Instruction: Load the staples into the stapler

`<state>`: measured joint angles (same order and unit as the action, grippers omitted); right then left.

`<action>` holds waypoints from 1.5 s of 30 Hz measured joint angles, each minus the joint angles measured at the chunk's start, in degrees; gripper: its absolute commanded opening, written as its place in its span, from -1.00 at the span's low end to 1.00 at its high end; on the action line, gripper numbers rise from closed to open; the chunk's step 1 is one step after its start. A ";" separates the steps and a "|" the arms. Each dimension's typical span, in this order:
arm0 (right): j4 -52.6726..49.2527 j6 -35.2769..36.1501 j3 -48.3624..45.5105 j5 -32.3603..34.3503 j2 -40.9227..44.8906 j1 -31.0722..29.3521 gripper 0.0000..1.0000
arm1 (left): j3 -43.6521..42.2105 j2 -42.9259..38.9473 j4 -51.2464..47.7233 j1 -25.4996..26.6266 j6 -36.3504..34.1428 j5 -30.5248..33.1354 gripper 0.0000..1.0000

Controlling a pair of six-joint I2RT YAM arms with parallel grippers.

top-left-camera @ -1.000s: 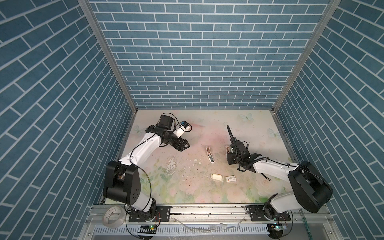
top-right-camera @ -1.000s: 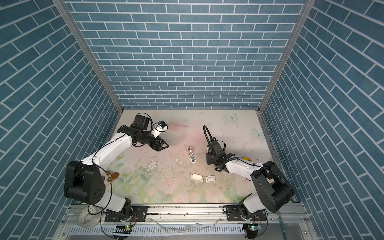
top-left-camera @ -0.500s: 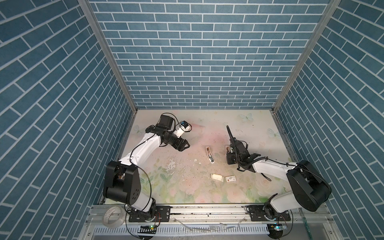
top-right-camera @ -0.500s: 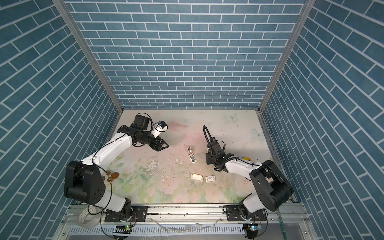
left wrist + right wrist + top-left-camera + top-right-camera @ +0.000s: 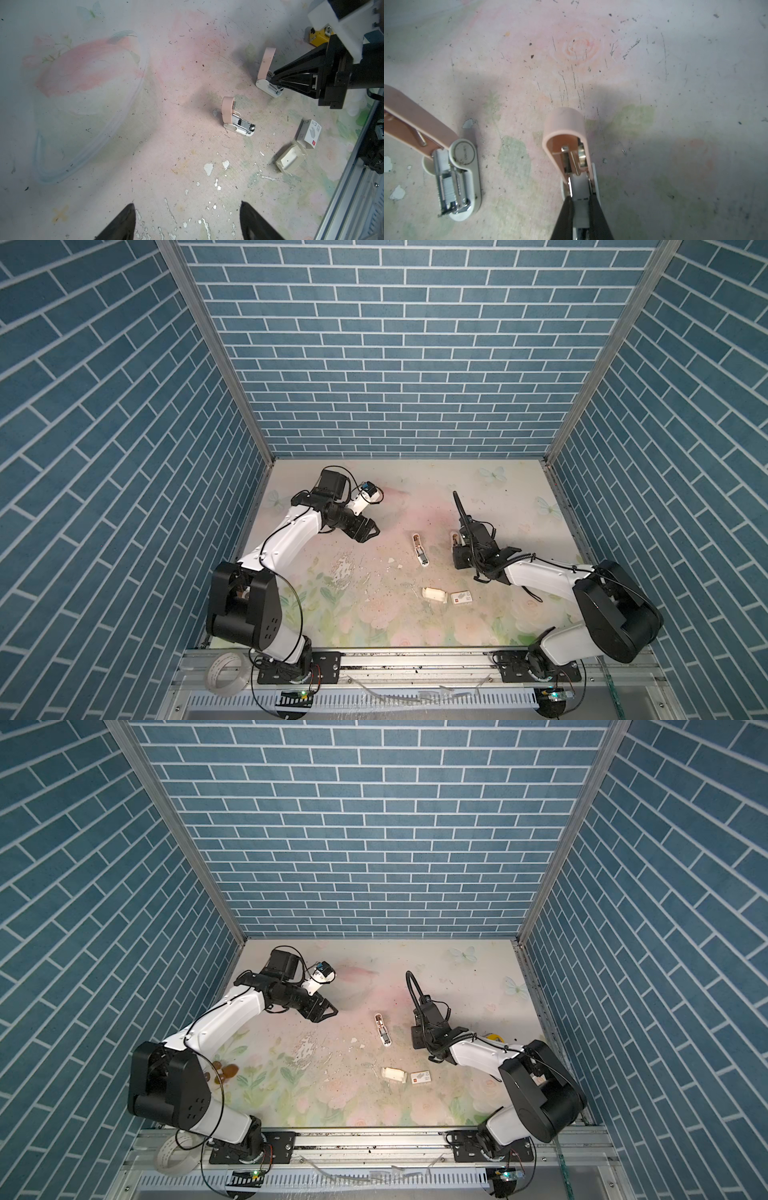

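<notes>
Scuffed floral mat (image 5: 353, 605), blue brick walls (image 5: 395, 364). The white tray (image 5: 434, 594) and sleeve (image 5: 461, 596) lie nearer you than your right gripper (image 5: 580, 197), contents unclear. It's clamped on the stapler (image 5: 564, 124); staples (image 5: 447, 187) sit in the second stapler (image 5: 465, 158) beside it. Your left gripper (image 5: 187, 205) is spread wide, empty.

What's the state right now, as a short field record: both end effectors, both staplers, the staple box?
middle stapler: lid raised, untouched, staple strip seemingly in magazine
right-side stapler: lid raised, standing on its base
right end effector: shut, tips at right-side stapler's open magazine; anything held unclear
left end effector: open, empty, hovering
white tray: beside sleeve, looks empty
sleeve: red mark, lying flat
</notes>
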<state>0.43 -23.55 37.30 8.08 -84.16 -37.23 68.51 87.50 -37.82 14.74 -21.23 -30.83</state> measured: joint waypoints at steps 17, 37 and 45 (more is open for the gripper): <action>-0.02 -0.20 -0.72 -1.03 0.63 -0.22 -0.81 | -0.02 0.00 0.00 0.00 0.02 -0.20 0.60; 0.00 -0.63 -0.72 -2.99 0.35 -1.55 -0.81 | -0.02 0.00 0.00 0.00 0.02 -0.33 0.61; -0.44 -0.63 -0.72 -2.23 0.46 -1.88 -0.81 | -0.02 0.00 0.00 0.00 0.00 -0.35 0.61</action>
<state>-0.01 -24.18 36.58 5.85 -83.70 -39.11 68.49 87.50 -37.82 14.74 -21.23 -31.18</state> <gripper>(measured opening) 0.134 0.801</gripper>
